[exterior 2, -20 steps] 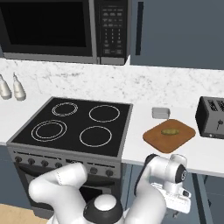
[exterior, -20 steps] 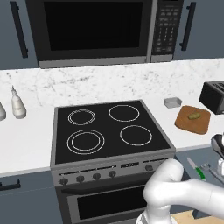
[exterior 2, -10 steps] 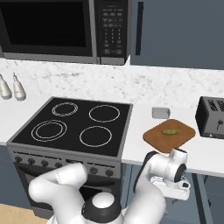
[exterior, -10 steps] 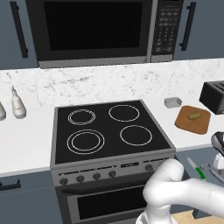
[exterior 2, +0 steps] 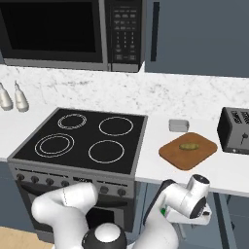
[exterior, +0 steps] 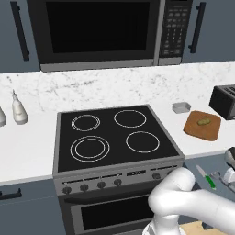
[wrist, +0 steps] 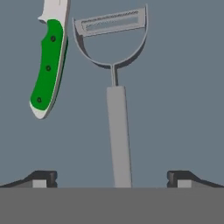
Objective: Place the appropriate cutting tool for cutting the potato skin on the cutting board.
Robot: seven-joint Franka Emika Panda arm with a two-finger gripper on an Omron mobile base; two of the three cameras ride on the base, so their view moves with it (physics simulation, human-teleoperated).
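white counter (exterior 2: 228, 170) carrying the kitchen things

the cutting board (exterior 2: 188, 150) is lying on it with the potato (exterior 2: 187, 146) on top, a small grey dish (exterior 2: 178, 125) just behind, a toaster (exterior 2: 235, 130) beside, and two bottles (exterior 2: 13, 97) standing left of the stove (exterior 2: 85, 141).

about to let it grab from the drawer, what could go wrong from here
1. The green-handled knife lies close beside the peeler; a sideways drift of the open gripper could pick or nudge the wrong tool.
2. The peeler's handle is thin, so the fingers may close off-centre and let it slip.
3. The potato sits mid cutting board; a careless set-down could knock it.
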